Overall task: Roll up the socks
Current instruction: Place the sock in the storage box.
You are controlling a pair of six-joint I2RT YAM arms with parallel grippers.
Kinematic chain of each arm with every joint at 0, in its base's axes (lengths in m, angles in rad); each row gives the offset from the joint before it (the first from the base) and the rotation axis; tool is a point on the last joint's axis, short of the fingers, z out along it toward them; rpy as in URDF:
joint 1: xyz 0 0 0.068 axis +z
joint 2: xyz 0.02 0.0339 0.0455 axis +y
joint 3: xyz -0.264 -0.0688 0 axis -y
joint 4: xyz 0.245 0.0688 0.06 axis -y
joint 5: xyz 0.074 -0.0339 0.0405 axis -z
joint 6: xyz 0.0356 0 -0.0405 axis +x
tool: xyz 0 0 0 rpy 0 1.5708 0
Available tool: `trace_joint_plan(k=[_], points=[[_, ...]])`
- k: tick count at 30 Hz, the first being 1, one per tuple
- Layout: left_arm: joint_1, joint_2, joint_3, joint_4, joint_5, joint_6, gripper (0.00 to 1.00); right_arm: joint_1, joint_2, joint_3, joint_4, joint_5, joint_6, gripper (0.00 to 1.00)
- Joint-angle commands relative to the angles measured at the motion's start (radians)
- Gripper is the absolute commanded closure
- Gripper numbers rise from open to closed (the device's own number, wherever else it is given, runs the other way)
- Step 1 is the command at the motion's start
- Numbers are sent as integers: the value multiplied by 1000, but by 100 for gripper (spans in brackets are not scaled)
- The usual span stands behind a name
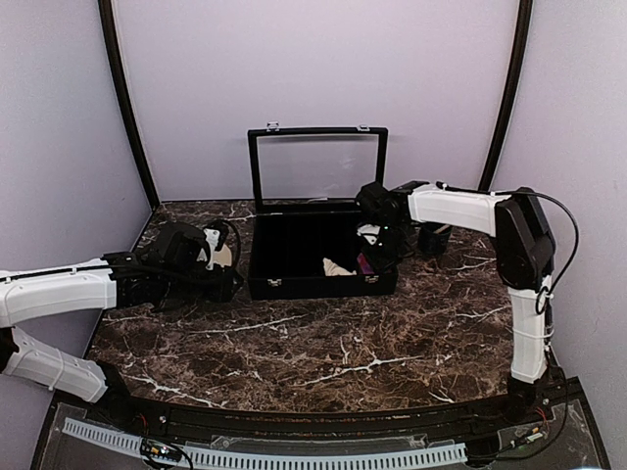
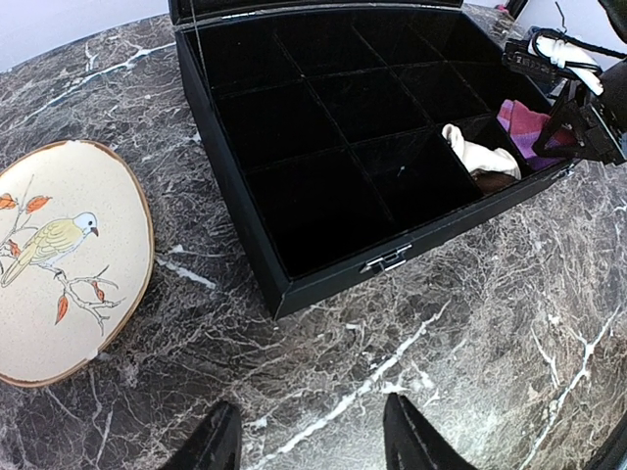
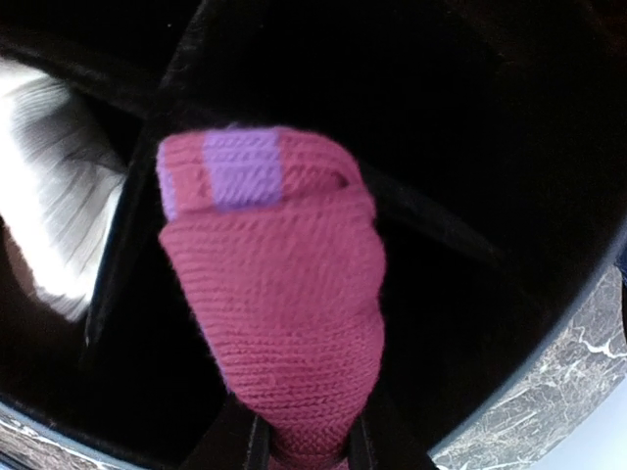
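Your right claw [image 3: 306, 443] is clenched on one end of the maroon sock [image 3: 279, 313], holding it over the near right corner of the black box [image 2: 294, 284] beside the cream sock [image 2: 478, 157], while your left claw [image 2: 312, 441] hangs released and empty above the table [image 2: 470, 323].

The maroon sock [image 3: 274, 294] is coarse knitted cloth with a finer purple patch. The cream sock [image 2: 478, 155] is soft, finely ribbed matt cloth. The box [image 2: 328, 286] is matt black with a velvety lining and a shiny metal clasp [image 2: 385, 261]. The surface [image 2: 470, 352] looks like polished dark marble with white veins. The oval mat [image 2: 59, 313] is matt tan with a rough brown rim.
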Motion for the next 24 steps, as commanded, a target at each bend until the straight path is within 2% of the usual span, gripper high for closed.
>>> trace_joint_plan(k=[1,16,17,18,20,21,24], points=[[12,12,27,17,12,12,48,-14,64,58,-30,-57,-22,100],[24,40,29,45,27,-1,48,-48,137,69,-127,-122,-82,100],[25,41,29,46,27,0,48,-48,137,71,-132,-119,-85,95],[25,42,29,48,29,0,49,-48,135,72,-135,-113,-84,84],[28,44,28,52,30,-3,49,-48,126,77,-137,-104,-80,69],[27,44,29,54,31,-2,48,-48,120,82,-137,-101,-78,64],[30,46,27,60,37,-4,49,-49,96,106,-141,-91,-72,57]])
